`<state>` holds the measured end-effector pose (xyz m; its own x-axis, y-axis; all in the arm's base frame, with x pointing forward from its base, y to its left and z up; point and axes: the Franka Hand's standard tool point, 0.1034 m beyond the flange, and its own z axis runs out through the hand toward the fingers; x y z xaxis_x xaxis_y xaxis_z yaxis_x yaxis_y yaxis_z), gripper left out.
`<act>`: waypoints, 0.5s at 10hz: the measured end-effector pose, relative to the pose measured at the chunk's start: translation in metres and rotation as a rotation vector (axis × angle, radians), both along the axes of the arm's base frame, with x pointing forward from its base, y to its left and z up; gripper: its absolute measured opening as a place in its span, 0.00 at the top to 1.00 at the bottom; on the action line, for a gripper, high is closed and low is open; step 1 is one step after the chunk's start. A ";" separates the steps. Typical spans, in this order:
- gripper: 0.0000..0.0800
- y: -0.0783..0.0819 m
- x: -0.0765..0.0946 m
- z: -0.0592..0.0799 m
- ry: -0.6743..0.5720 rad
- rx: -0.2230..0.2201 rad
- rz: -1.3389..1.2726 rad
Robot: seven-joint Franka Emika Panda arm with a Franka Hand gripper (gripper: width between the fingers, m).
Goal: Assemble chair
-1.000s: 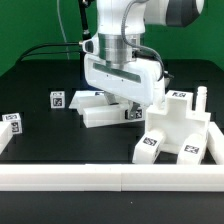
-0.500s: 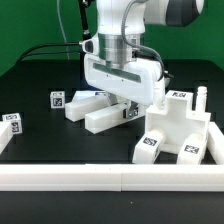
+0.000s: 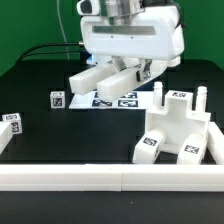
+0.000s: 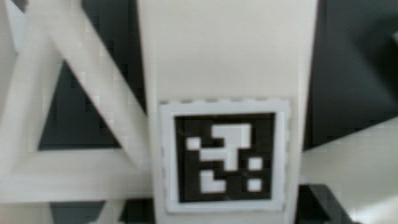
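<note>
Claw [image 3: 128,74] is pinching barred chair part [image 3: 98,80], holding it off tabletop [image 3: 40,72] above marker board [image 3: 112,101]. Wrist view is showing mostly part's tag [image 4: 222,150] and slanted bars; fingertips are barely showing at bottom edge, so grip depth is hard to tell.

Step in hand is probably carrying part toward seat frame [image 3: 178,125], which is standing by rail [image 3: 100,178] at exterior view's right. To do it well:
- holding part level
- lining it up over upright pegs [image 3: 158,93]
- lowering straight
- releasing only once seated

Seat frame is boxy and open, with nothing showing inside.
</note>
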<state>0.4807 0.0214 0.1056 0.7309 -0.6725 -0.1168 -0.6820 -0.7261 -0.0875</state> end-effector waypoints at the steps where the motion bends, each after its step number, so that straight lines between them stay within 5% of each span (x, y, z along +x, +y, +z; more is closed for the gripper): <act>1: 0.65 0.009 0.005 0.009 -0.022 0.002 0.010; 3: 0.65 0.007 -0.016 -0.005 -0.029 -0.009 -0.008; 5: 0.65 0.007 -0.009 -0.001 -0.030 -0.011 0.002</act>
<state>0.4719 0.0287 0.1049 0.7353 -0.6721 -0.0873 -0.6777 -0.7284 -0.1004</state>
